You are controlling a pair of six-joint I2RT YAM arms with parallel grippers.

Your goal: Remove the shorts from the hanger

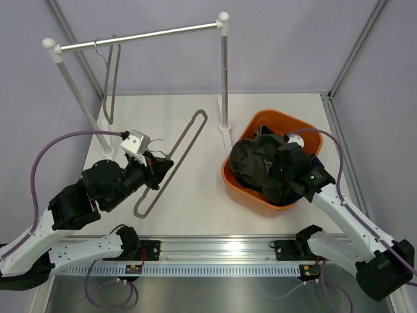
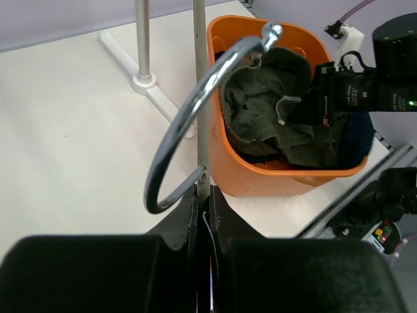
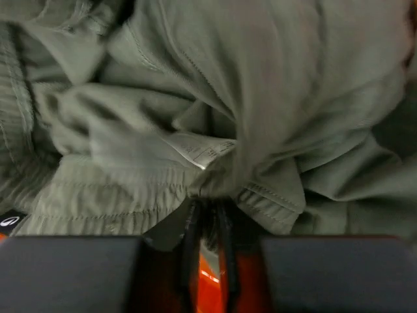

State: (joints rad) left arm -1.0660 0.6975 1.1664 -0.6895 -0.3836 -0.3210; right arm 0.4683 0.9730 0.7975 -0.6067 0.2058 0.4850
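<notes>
The olive-green shorts [image 1: 253, 164] lie bunched in the orange basket [image 1: 273, 118], off the hanger. They also show in the left wrist view [image 2: 260, 111] and fill the right wrist view [image 3: 195, 98], where a white label shows. My right gripper [image 1: 280, 163] sits in the basket, its jaws almost together on a fold of the shorts [image 3: 208, 199]. A grey hanger [image 1: 201, 113] is held slanted above the table, bare. My left gripper [image 1: 159, 171] is shut on its thin metal neck [image 2: 203, 192], and the hook [image 2: 195, 111] curves up in front of the fingers.
A white clothes rack [image 1: 140, 36] spans the back, with its right post [image 1: 225, 98] just left of the basket. A second bare grey hanger [image 1: 112, 78] hangs from the rail at the left. The basket's wall [image 2: 260, 179] stands close to my left gripper's right.
</notes>
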